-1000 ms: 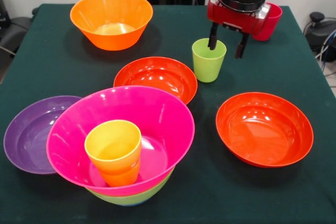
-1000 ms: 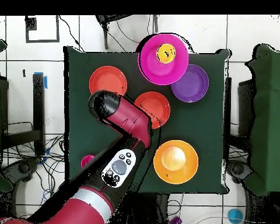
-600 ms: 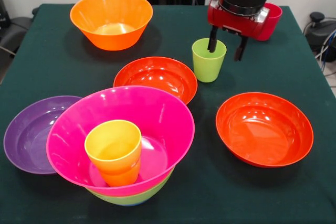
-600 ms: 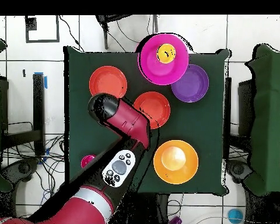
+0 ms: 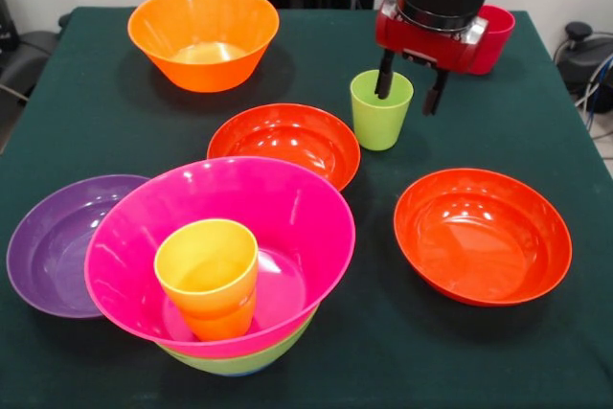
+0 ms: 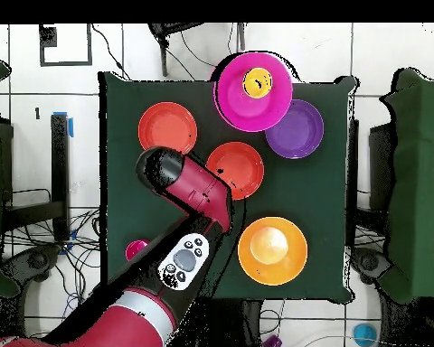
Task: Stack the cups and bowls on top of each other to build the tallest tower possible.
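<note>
The lime green cup stands upright on the table behind the middle red-orange bowl. My gripper hangs over it, open, both fingers outside the cup, one seen in front of its opening. A yellow-orange cup sits in the magenta bowl, which rests in a lime-green bowl: the tower. The red cup stands behind the gripper. In the overhead view the arm hides the green cup and the gripper.
A deep orange bowl stands at the far left, a purple bowl beside the tower, and a second red-orange bowl at the right. Cables lie on the floor beyond the table's right edge.
The gripper has moved slightly down over the green cup, still clear of its wall. The cups and bowls have not moved.
</note>
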